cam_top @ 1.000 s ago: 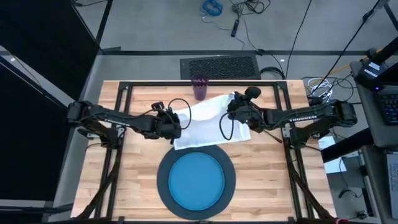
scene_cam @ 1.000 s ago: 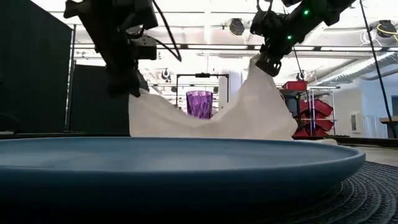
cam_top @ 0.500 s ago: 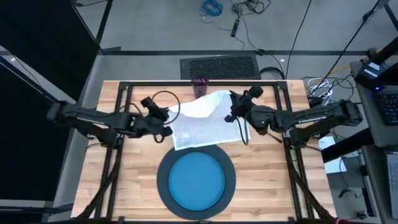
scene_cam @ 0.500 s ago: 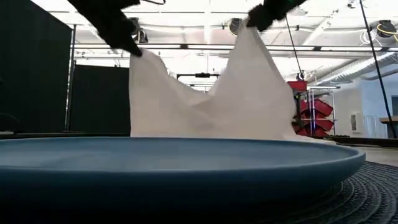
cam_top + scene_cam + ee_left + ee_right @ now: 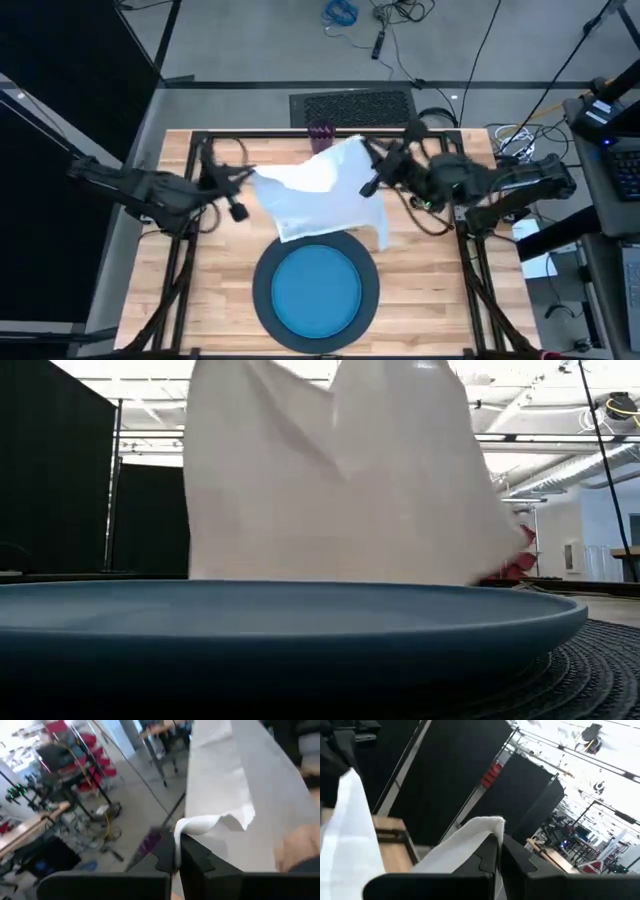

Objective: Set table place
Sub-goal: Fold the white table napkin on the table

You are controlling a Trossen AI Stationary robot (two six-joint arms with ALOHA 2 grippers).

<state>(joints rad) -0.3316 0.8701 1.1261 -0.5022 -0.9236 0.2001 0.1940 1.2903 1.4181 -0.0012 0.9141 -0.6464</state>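
Both grippers pinch the white napkin (image 5: 320,195) in the high view: left gripper (image 5: 243,178) and right gripper (image 5: 362,157) hold it up beyond the blue plate (image 5: 317,292), over the wooden table (image 5: 215,290). A purple cup (image 5: 320,131) stands behind the napkin. Low down, the plate (image 5: 290,615) fills the foreground on a dark charger (image 5: 590,660), with the napkin (image 5: 340,470) screening the bright room. Each wrist view shows fingers (image 5: 192,857) (image 5: 512,857) clamped on cloth.
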